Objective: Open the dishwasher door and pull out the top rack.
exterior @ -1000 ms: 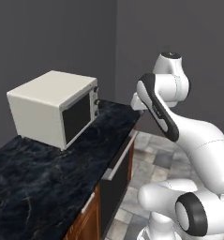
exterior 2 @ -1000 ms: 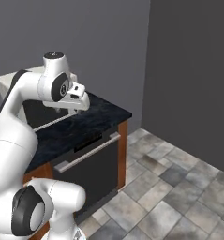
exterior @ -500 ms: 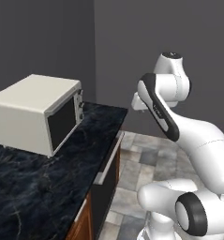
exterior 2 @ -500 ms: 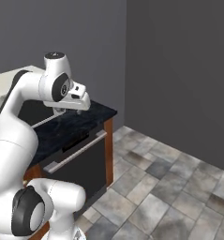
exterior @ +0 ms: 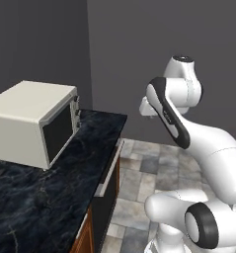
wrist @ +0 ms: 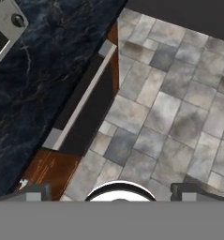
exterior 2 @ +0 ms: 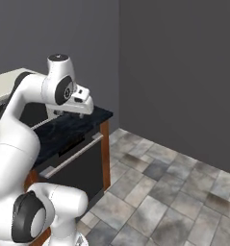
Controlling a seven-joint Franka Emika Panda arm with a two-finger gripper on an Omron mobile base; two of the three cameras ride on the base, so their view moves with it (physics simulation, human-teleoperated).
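Observation:
The dishwasher door [exterior 2: 83, 169] is a black panel under the dark counter, standing shut, with its grey bar handle [exterior 2: 72, 154] along the top edge. From the left base view the door [exterior: 105, 207] and handle [exterior: 108, 170] appear edge-on. My gripper [exterior 2: 70, 114] hangs high above the floor in front of the counter, pointing down, well clear of the handle. In the hand view the door [wrist: 92, 112] and handle [wrist: 80, 93] lie far below, and my gripper [wrist: 115, 194] is open with nothing between its fingertips [wrist: 33, 192]. The top rack is hidden behind the shut door.
A beige microwave [exterior: 35, 121] sits on the black marble counter [exterior: 40, 197] to the left. Brown wooden cabinet fronts [wrist: 48, 171] flank the dishwasher. Grey tiled floor [exterior 2: 174, 192] spreads in front, bounded by dark grey walls [exterior 2: 184, 72].
The whole picture has shifted in both base views, so the base has turned to the right. The arm keeps the same pose. The door stays shut.

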